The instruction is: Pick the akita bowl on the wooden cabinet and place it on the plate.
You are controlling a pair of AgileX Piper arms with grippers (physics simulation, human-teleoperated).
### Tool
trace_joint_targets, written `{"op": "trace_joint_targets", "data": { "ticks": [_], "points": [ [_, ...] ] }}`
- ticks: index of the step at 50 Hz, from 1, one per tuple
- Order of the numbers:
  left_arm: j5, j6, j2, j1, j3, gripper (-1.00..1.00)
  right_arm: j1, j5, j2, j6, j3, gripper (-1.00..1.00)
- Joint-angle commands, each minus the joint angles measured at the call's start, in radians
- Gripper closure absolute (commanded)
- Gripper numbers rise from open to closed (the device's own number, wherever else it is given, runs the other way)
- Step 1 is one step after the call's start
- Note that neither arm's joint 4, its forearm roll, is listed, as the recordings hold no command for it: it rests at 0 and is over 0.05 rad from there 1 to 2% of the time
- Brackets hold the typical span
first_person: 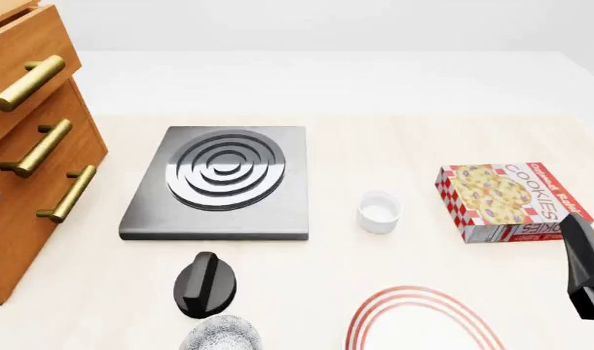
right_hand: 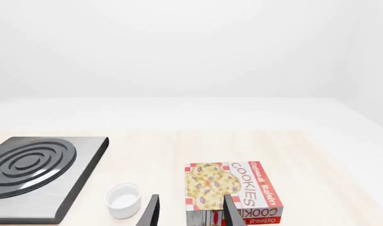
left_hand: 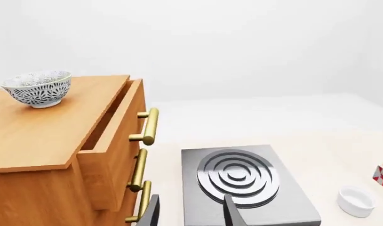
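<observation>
The akita bowl point(left_hand: 39, 88) sits upright on top of the wooden cabinet point(left_hand: 50, 141), near its back corner, above the partly pulled-out top drawer. Both grippers are released and hold nothing: the left gripper point(left_hand: 190, 212) hangs beside the cabinet, the right gripper point(right_hand: 189, 212) above the cookie box point(first_person: 514, 200). The plate point(first_person: 424, 322) lies at the table's near edge, a twin bowl point(first_person: 222, 335) beside it.

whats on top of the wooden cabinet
A speckled bowl stands on the cabinet top, near a back corner. Nothing else shows there, though the left wrist view cuts off part of the top.
</observation>
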State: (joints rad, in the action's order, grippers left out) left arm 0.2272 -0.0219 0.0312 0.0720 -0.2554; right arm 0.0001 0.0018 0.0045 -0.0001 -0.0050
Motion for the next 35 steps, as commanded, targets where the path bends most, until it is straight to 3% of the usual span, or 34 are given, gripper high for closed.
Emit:
{"op": "trace_joint_targets", "data": {
  "ticks": [1, 2, 18, 35],
  "points": [
    [0.095, -0.015, 0.058, 0.03, -0.178, -1.0, 0.0, 0.0, 0.0, 0.0, 0.0, -1.0],
    [0.188, 0.003, 0.244, 0.04, -0.414, -1.0, 0.0, 0.0, 0.0, 0.0, 0.0, -1.0],
    [0.281, 0.066, 0.406, -0.032, -0.674, -1.0, 0.0, 0.0, 0.0, 0.0, 0.0, -1.0],
    [0.251, 0.101, 0.481, -0.205, -0.772, -1.0, 0.0, 0.0, 0.0, 0.0, 0.0, -1.0]
  ]
}}
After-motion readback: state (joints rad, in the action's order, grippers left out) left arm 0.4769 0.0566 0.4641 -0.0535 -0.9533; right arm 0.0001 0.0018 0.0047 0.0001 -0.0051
